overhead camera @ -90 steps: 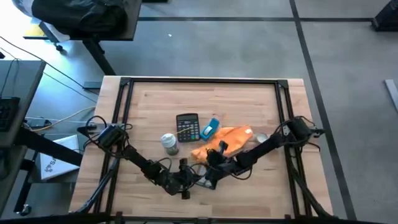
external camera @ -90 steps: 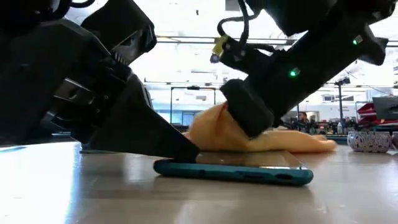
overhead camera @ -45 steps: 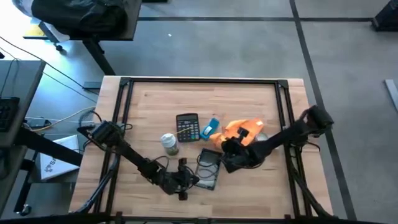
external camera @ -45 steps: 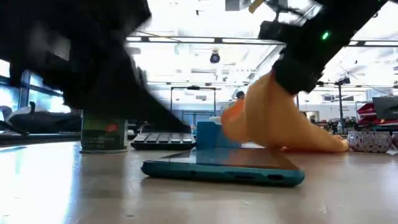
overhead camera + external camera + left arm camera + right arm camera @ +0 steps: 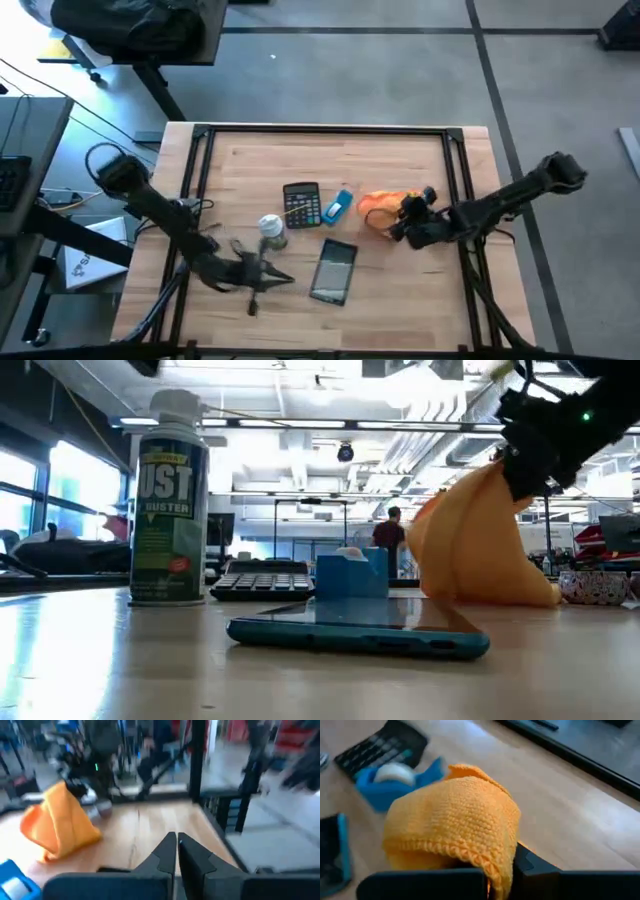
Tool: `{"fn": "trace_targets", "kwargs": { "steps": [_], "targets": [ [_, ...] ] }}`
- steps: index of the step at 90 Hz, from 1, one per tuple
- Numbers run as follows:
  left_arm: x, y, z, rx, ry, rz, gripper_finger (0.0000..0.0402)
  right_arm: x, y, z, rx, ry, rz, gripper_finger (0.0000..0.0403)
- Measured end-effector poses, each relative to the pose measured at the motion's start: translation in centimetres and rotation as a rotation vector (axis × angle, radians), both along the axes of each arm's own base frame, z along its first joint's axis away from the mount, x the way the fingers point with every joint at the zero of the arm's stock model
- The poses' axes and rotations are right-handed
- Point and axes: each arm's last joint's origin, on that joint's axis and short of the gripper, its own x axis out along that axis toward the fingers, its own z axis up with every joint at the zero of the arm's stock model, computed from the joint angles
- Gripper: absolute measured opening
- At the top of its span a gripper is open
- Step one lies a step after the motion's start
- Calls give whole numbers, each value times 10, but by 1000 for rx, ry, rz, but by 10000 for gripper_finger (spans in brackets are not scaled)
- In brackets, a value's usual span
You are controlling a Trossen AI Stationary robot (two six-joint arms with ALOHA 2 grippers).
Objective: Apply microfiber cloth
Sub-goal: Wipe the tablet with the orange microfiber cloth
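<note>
The orange microfiber cloth point(image 5: 383, 206) is bunched up right of the blue tape dispenser point(image 5: 340, 207), with my right gripper point(image 5: 402, 222) shut on it. The low view shows the cloth point(image 5: 478, 550) hanging as a cone under that gripper point(image 5: 528, 465). A teal-edged phone point(image 5: 335, 270) lies flat, screen up, toward the table's near edge. My left gripper point(image 5: 283, 282) is shut on nothing, left of the phone near the front edge; its closed fingers point(image 5: 176, 851) point toward the table's right side. My right gripper pinches the gathered upper part of the cloth point(image 5: 492, 851) between its two fingers, several layers folded together. The fingers come slanting down from the table's right side. The cloth hangs below them, slack, and its lower end point(image 5: 535, 595) lies on the table.
A black calculator point(image 5: 302, 203) lies beside the tape dispenser, and a duster spray can point(image 5: 170, 510) stands upright left of the phone. A small patterned bowl point(image 5: 595, 586) sits at the far right. Bare wood lies along the far edge of the table point(image 5: 330, 160).
My right gripper has left the phone and gone toward the table's right edge and upward, dragging the cloth off the screen and lifting it into a hanging cone. My left gripper has drawn back from the phone toward the table's left edge. The phone now lies uncovered.
</note>
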Motion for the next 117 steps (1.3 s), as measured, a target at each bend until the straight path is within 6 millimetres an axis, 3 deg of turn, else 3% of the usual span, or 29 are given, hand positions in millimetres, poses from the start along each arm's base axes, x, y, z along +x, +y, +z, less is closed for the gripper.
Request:
{"fn": "trace_targets", "kwargs": {
  "steps": [16, 43, 67, 92, 104, 117],
  "targets": [
    [-42, 34, -11, -50, -92, 48, 0, -16, -32, 9, 58, -66, -14, 0],
    [-77, 84, -25, -109, -221, 29, 0, -32, -78, 23, 122, -110, -37, 0],
    [-83, 110, -28, -118, -261, 50, 0, -34, -114, 19, 216, -136, -38, 0],
    [-82, 132, -24, -126, -289, 83, 0, -42, -152, 8, 238, -89, -179, 0],
    [-83, 140, -25, -131, -281, 120, 0, -47, -169, 29, 147, -111, -192, 0],
    [-85, 147, -23, -136, -291, 139, 0, -51, -183, 75, -6, -157, -196, 0]
  ]
}}
